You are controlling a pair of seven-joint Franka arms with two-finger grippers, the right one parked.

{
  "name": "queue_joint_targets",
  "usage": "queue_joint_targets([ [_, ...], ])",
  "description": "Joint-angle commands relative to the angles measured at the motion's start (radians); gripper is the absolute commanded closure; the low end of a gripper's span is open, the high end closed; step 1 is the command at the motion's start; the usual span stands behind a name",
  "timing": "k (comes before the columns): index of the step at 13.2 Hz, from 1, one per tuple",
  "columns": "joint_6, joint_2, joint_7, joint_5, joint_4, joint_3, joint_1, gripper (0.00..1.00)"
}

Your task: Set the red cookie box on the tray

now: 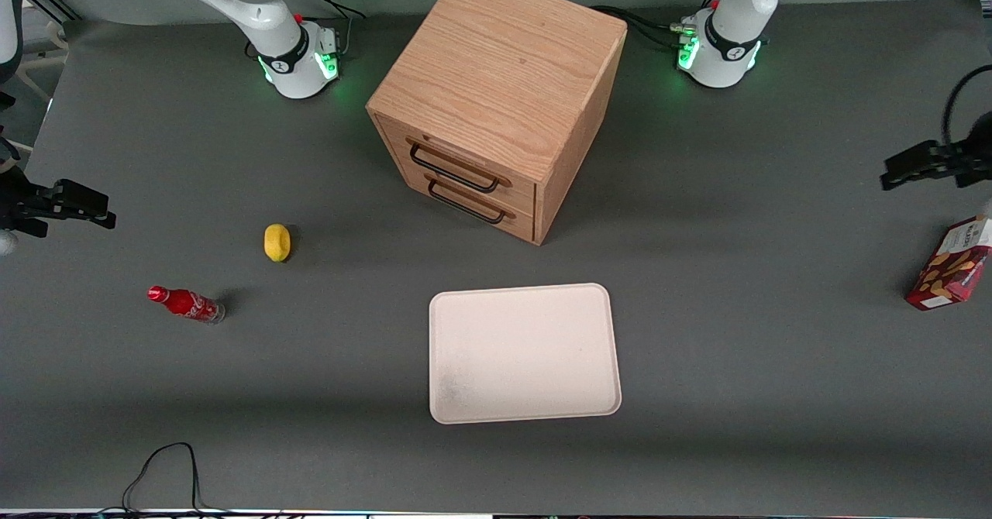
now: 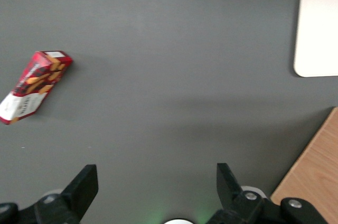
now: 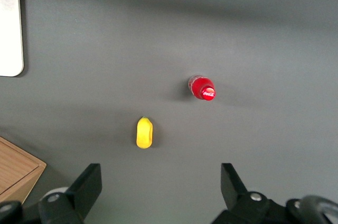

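Resting on the gray surface [image 1: 736, 333], the tray [image 1: 525, 352] lies in front of the wooden drawer cabinet [image 1: 496, 101] and carries nothing. Toward the working arm's end, well apart from the tray, lies the red cookie box [image 1: 952, 265], flat on the surface. Judged light, stiff-walled but crushable cardboard, it is best gripped across its narrow faces near mid-length. Hovering near the box, the claw [image 2: 157, 184] is spread wide and empty.

The gripper [image 2: 156, 187] hangs above the bare grey surface [image 2: 169, 76], its two fingers [image 2: 84, 184] spread wide with nothing between them. The red cookie box [image 2: 34, 85] lies flat, well apart from the tray [image 2: 317, 28] and the wooden cabinet [image 2: 314, 174].
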Motion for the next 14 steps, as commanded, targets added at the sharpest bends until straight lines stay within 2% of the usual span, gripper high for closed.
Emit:
queue_joint_targets([
  [1,0.015,0.034,0.167,0.013,0.033,0.005,0.07,0.0],
  [8,0.156,0.118,0.612,0.019,0.031,0.005,0.345,0.0],
  [14,0.305,0.223,0.873,0.008,0.028,0.005,0.481,0.0],
])
